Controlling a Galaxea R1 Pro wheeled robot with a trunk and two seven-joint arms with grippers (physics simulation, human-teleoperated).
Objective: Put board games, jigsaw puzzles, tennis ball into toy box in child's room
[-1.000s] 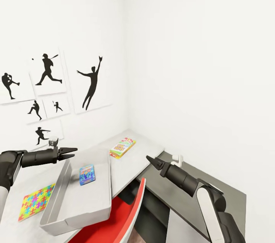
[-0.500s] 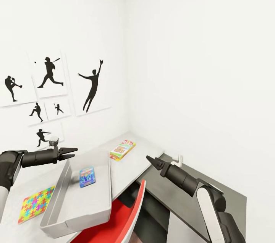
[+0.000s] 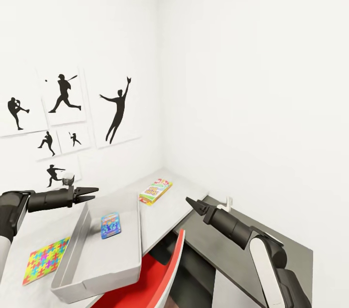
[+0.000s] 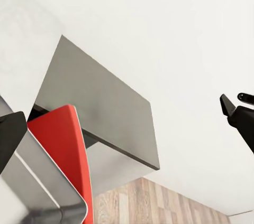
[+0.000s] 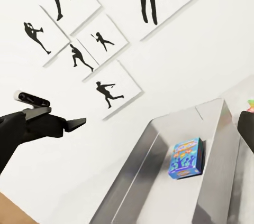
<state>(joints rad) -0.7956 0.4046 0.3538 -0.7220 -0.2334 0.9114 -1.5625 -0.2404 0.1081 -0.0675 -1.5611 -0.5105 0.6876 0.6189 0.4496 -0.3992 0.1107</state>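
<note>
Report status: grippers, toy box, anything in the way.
Left gripper and right gripper hold nothing. Toy box holds one blue box; puzzle and board game outside. Red chair below.

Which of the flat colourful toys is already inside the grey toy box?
The small blue box, lying flat on the toy box floor. The multicoloured jigsaw lies on the table beside the box, and the yellow-green game lies beyond it near the corner.

Red chair (image 4: 61, 145) — beside grey side unit (image 4: 100, 102)
</note>
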